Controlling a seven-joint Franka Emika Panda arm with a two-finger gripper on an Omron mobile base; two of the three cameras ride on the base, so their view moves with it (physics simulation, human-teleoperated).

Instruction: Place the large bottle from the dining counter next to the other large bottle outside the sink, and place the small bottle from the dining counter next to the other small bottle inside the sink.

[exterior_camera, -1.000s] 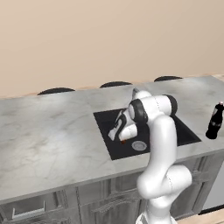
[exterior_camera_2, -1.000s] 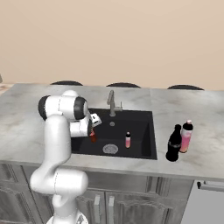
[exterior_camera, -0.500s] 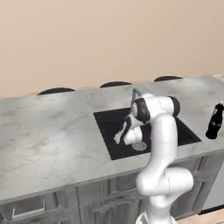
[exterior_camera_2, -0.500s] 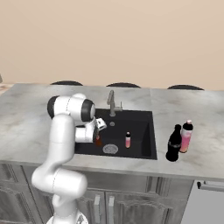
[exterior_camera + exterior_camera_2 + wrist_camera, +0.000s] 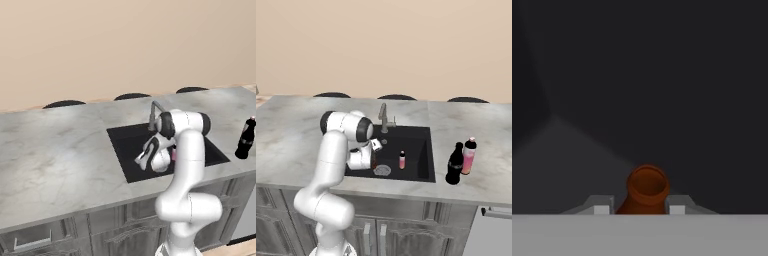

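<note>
The end effector (image 5: 639, 209) is clamped tight on the small bottle (image 5: 646, 192), and in the hand view the bottle's round brown top pokes up between the two fingertips (image 5: 601, 209). The arm has it low inside the black sink (image 5: 421, 150), near the left side of the basin. In the right base view the small bottle (image 5: 374, 159) is mostly hidden by the hand, just a bit of dark red shows. The other small bottle (image 5: 402, 160), the pink one, stands on the sink floor at about 3 o'clock from the hand, near but not touching. A round drain (image 5: 382, 170) sits between them, a little toward 5 o'clock. Up on the counter (image 5: 296, 135), to the right of the sink, the large bottle (image 5: 455, 164) and the other large bottle (image 5: 468, 156) stand just beside each other, so that part looks done. The small bottle looks like glass, so it is likely hard, smooth, a bit slippery, and could crack if it drops. It is probably light. It is short, so holding it around the middle or the neck keeps it straight. It should be set down softly and flat, off the drain, so it does not wobble or tip into the pink one.
</note>
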